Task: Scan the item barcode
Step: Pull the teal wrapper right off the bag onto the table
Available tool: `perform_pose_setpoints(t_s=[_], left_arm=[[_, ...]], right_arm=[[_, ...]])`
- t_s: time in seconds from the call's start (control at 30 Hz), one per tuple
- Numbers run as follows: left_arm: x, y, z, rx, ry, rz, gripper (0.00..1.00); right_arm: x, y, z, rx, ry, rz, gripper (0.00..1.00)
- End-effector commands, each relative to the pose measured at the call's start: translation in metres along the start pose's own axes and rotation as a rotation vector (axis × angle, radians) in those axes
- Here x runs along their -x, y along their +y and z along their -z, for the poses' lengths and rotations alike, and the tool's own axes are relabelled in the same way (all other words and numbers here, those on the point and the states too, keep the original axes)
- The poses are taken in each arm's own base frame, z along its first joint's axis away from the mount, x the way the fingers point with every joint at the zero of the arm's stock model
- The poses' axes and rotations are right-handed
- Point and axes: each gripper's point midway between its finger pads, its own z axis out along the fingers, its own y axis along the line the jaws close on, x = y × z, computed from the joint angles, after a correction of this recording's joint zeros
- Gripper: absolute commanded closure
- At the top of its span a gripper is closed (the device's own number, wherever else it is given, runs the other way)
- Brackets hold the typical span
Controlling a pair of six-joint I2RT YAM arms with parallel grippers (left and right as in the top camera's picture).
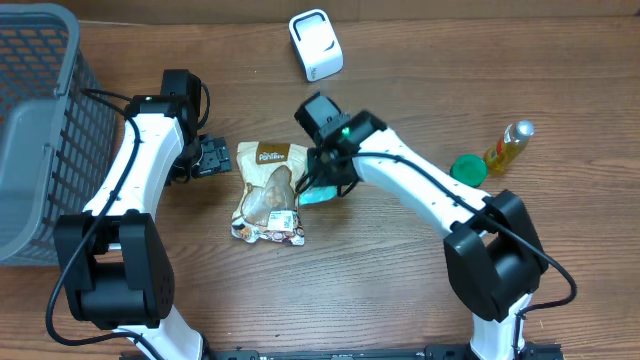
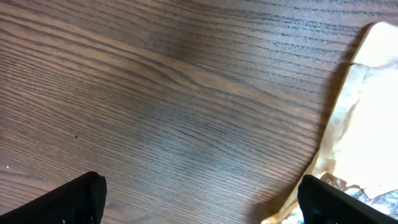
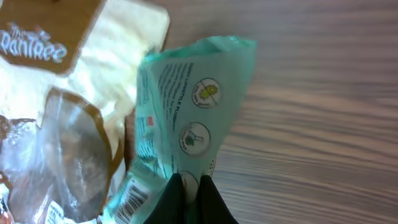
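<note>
Right gripper is pinched tight on a teal packet, its two dark fingers pressed together on the packet's lower edge. In the wrist view the packet fans out away from the fingers, printed side to the camera, with small round symbols and lines of text down its middle. A barcode label shows just left of the fingers, where the packet meets the bag; I cannot tell which of the two it belongs to. The packet's left edge overlaps the bag's right side. Whether the packet is lifted clear of the table or resting on it, I cannot tell.

From above, the packet sits near the middle of the table, mostly hidden beneath the right wrist, with only a teal corner peeking out at the bag's right edge. The bag lies flat, brown header toward the far side and clear window down its centre.

Left gripper hovers just beside the bag's upper left corner, jaws spread wide and holding nothing. Its own camera shows bare wood between the two fingertips, and the bag's pale edge at the right of the view.

A white scanner stands at the far edge, well apart from the packet. A grey basket fills the far left. Off to the right are a yellow bottle and a green lid just beside it.
</note>
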Motion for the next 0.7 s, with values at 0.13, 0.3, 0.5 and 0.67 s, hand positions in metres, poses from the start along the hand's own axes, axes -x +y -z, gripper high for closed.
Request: perform_pose_setpoints(t_s=[0.13, 0.3, 0.5, 0.67], left_arm=[[0.005, 0.002, 0.006, -0.001, -0.021, 0.001, 0.00], [0.005, 0.002, 0.006, -0.001, -0.022, 0.001, 0.00], [0.005, 0.002, 0.006, -0.001, -0.021, 0.001, 0.00], [0.005, 0.002, 0.006, -0.001, -0.021, 0.001, 0.01]], right_arm=[[-0.043, 0.044, -0.034, 0.241, 0.111, 0.037, 0.96], [-0.034, 0.032, -0.037, 0.181, 0.067, 0.030, 0.96], [-0.024, -0.006, -0.041, 0.012, 0.021, 0.001, 0.96], [-0.024, -0.026, -0.040, -0.050, 0.031, -0.148, 0.96]])
